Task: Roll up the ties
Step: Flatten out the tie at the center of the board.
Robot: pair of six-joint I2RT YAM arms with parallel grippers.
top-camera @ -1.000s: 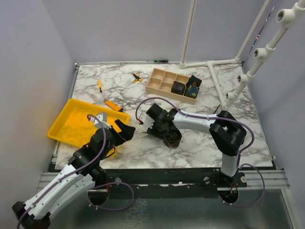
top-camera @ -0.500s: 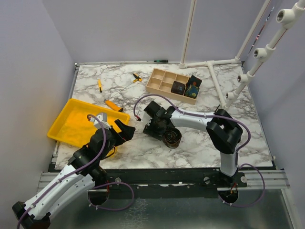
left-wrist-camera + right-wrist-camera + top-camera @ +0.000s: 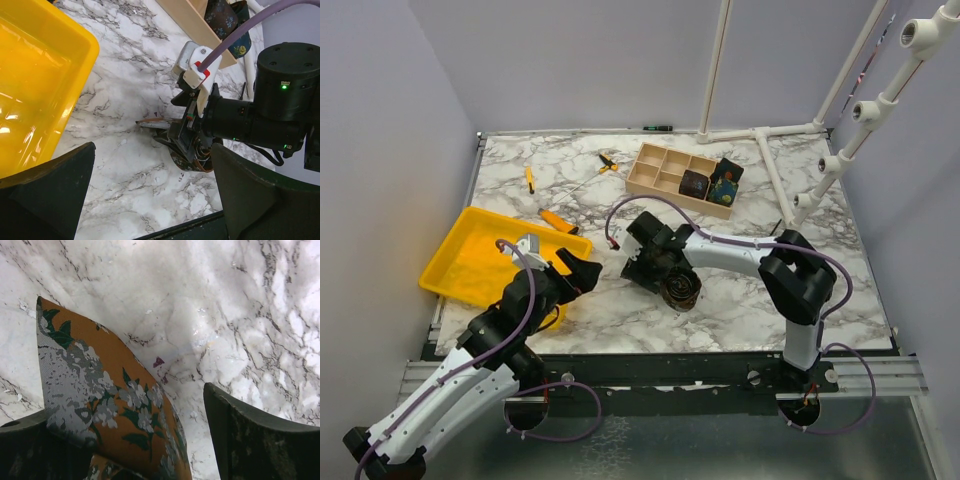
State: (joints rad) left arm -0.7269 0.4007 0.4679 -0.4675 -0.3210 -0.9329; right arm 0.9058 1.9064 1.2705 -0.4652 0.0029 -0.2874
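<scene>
Lower left of the overhead view: left gripper (image 3: 582,272), jaws spread wide with nothing between them, just beside the near right corner of a yellow tray (image 3: 455,262) on the marble surface (image 3: 750,300).

Centre of the overhead view: brown tie (image 3: 681,288), mostly wound into a roll, coil end facing up, resting on the surface just below and right of the right wrist.

Left wrist view, centre: same roll under the right arm, a loose pointed tail sticking out toward frame left, low over the surface.

Right wrist view: right gripper (image 3: 115,405), jaws spread. Orange fabric with a grey and green flower print between them, lying against the finger at lower left of the frame and clear of the finger at right, so not pinched.

Upper left of the overhead view: three orange-handled tools (image 3: 558,221) scattered beyond the tray.

Upper centre: wooden box (image 3: 665,170) with compartments. Two dark rolled ties (image 3: 694,184) at its right end, one inside the box, the other at its rim with its exact seat unclear.

Top right: white pipes (image 3: 760,132) along the far edge.
</scene>
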